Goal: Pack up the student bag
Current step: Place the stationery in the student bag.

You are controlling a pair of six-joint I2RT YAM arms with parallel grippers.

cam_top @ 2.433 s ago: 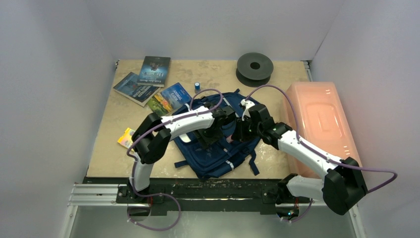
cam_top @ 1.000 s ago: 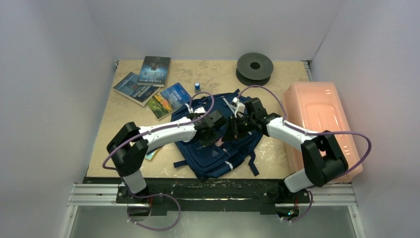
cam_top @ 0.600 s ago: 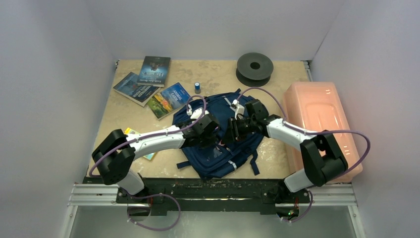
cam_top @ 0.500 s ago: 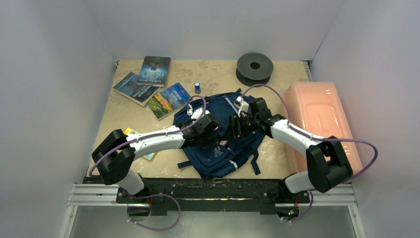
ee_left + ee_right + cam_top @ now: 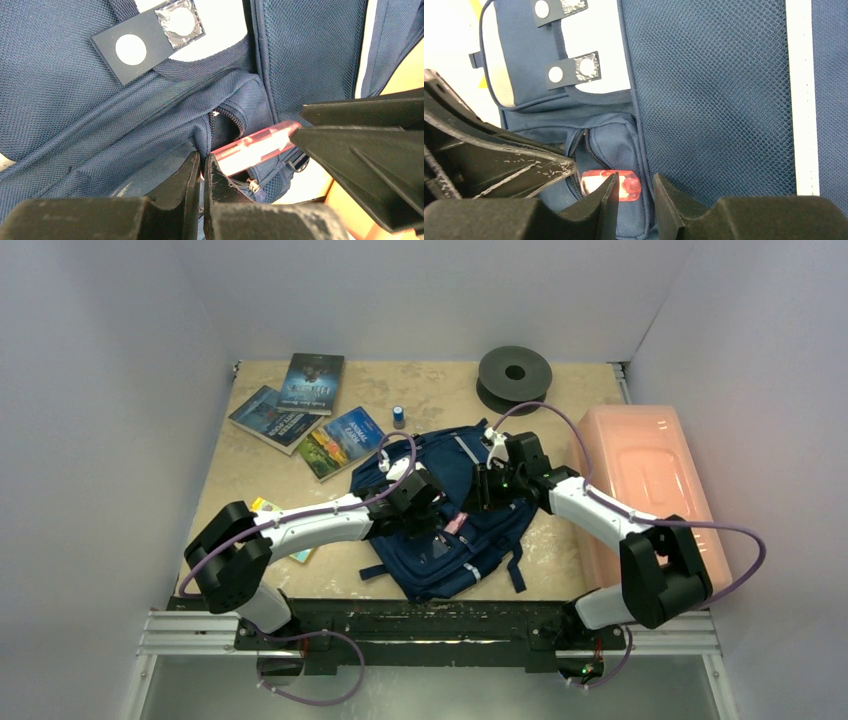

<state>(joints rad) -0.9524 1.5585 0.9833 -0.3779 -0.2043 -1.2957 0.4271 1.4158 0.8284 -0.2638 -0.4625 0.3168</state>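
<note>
The student bag lies flat under both my grippers, front face up. Its long axis runs from the near edge of the table toward the far wall, leaning a little to my right. Loose dark strap ends trail from its near end, and a dark loop shows at the far end.

My left gripper is pressed together right at the zipper edge of a small front pocket. I cannot tell whether fabric is caught between the fingers. My right gripper faces it from the other side, fingers a little apart. A pink translucent piece sits in the pocket mouth just past the fingertips, one end poking out toward them. I cannot tell whether I grip it or merely touch it.

The table is beige and mottled, inside plain white walls. Beyond my left gripper and off to its left lie some books. A small blue-topped cylinder stands nearer the bag. Beyond my right gripper sits a black spool. A pink plastic box lies along the table edge to that gripper's right. Part of a yellow item shows by my left forearm.
</note>
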